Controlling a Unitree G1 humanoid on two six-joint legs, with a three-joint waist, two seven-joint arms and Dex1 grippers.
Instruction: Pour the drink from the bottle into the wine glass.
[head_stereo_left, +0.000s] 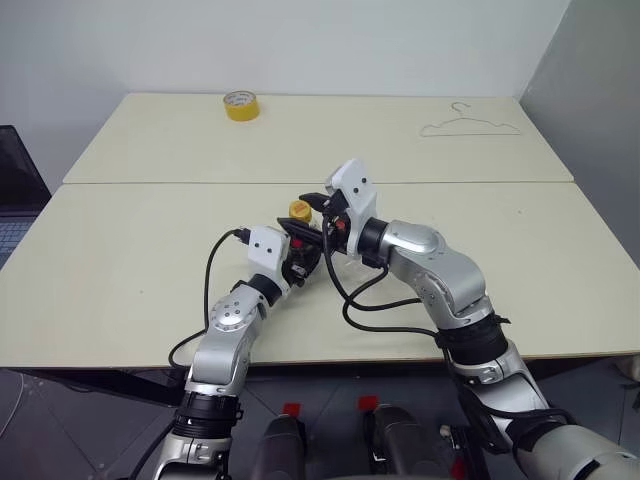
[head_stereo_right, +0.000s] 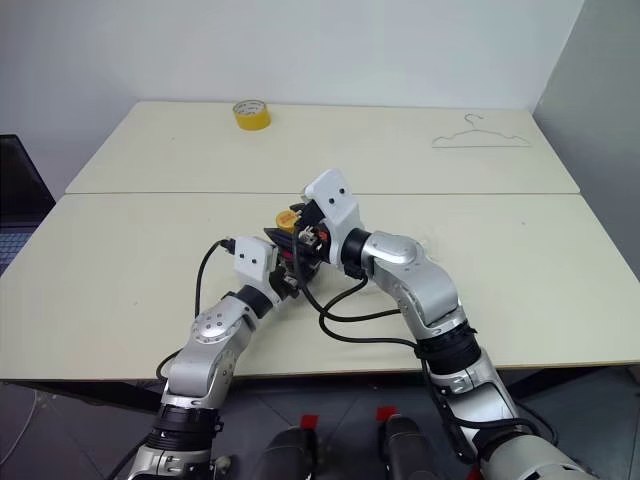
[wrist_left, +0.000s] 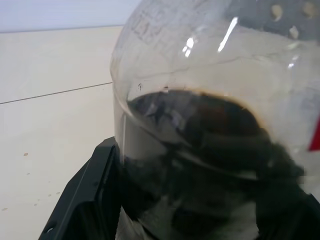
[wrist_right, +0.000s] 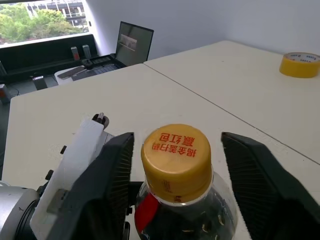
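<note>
The bottle (wrist_right: 177, 185) stands upright near the middle of the front table (head_stereo_left: 120, 280), and everything else can be placed from it. To its left, the left gripper (head_stereo_left: 297, 262) reaches in level and is clamped around the ribbed body, its black fingers (wrist_left: 85, 200) pressed against the clear plastic. The drink (wrist_left: 210, 150), dark and almost black, fills the lower part of the bottle, with clear plastic above the liquid line. The yellow-orange cap (wrist_right: 176, 159) is still screwed on, red lettering on its top and a red strip at the neck just under it.

From the right of the bottle, the right gripper (wrist_right: 177, 165) comes in over the cap. Its two black ribbed fingers (wrist_right: 112, 175) stand spread, one on each side of the cap, with a gap between each and the cap; they pinch nothing.

Well beyond the bottle, on the far table, a yellow tape roll (head_stereo_left: 241, 104) lies to the left, and a wire hanger (head_stereo_left: 470, 125) lies flat far off to the right. Off the table's left edge, a laptop (wrist_right: 134, 42) sits open.
</note>
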